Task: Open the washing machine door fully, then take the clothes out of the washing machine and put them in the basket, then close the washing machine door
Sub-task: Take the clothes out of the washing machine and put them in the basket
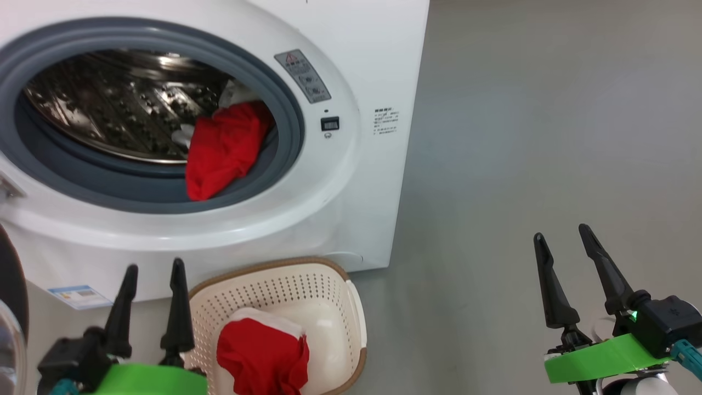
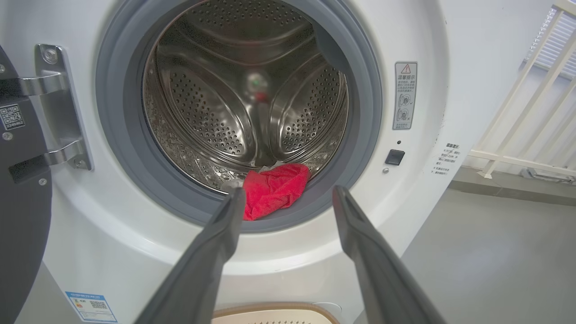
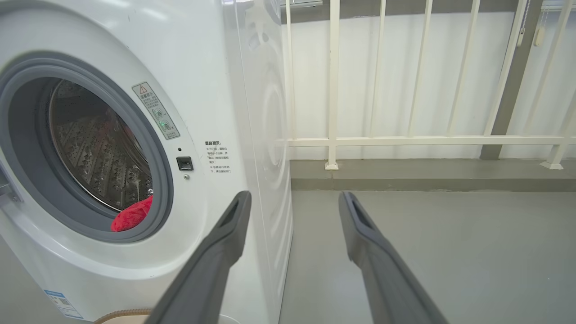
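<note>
The white washing machine (image 1: 351, 181) stands with its door (image 2: 20, 216) swung open to the left, black rim at the frame edge. A red garment (image 1: 225, 148) hangs over the grey rubber ring at the drum's lower right, a bit of white cloth (image 1: 184, 136) beside it. The cream basket (image 1: 334, 291) sits on the floor before the machine and holds a red garment (image 1: 263, 356) on white cloth. My left gripper (image 1: 154, 269) is open, empty, just left of the basket and below the drum opening. My right gripper (image 1: 562, 233) is open and empty over bare floor, right of the machine.
Grey floor (image 1: 521, 137) stretches to the right of the machine. A cream railing (image 3: 405, 139) runs along the wall behind it. The open door's hinge (image 2: 58, 108) sits at the left of the drum opening.
</note>
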Tool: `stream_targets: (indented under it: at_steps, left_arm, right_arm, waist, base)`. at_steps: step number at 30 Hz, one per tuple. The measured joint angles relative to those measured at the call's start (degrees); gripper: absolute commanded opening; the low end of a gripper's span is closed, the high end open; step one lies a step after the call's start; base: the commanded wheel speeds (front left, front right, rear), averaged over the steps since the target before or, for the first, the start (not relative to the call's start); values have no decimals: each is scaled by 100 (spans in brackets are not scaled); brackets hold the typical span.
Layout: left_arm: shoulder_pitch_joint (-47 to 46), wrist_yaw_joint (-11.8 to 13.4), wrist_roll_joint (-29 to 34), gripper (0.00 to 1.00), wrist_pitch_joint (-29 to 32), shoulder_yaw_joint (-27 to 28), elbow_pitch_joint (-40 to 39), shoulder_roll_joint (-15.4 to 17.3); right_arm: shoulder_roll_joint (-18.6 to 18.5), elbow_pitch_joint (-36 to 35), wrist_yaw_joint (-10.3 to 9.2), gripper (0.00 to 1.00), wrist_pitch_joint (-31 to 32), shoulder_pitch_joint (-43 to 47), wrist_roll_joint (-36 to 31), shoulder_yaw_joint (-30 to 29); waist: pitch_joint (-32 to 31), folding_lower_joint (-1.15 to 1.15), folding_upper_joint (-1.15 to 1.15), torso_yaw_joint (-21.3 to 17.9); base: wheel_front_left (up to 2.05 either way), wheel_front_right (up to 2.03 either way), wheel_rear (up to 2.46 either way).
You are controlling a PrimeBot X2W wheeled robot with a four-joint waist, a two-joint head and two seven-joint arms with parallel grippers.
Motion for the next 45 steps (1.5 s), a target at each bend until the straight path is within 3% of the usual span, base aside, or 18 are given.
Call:
stream_targets:
  at_steps: [19, 34, 45]
  left_arm:
    - [-1927, -213, -156, 100, -110, 51, 705, 210]
    - [-3882, -648, -739, 100, -140, 225, 2418, 328]
    - [-5205, -859, -1006, 100, 523, -29, 3608, 561]
  right_arm:
    - [-4, -113, 0, 100, 0, -760, -43, 175]
    - [-7, -132, 0, 100, 0, -1059, -102, 180]
    - [-8, -55, 0, 100, 0, -1221, -164, 34]
  waist:
    - [1244, 0, 0, -24]
    - [1953, 0, 0, -76]
    - [2413, 0, 0, -201]
  base:
    - [0, 0, 0]
    - [0, 0, 0]
    - [0, 0, 0]
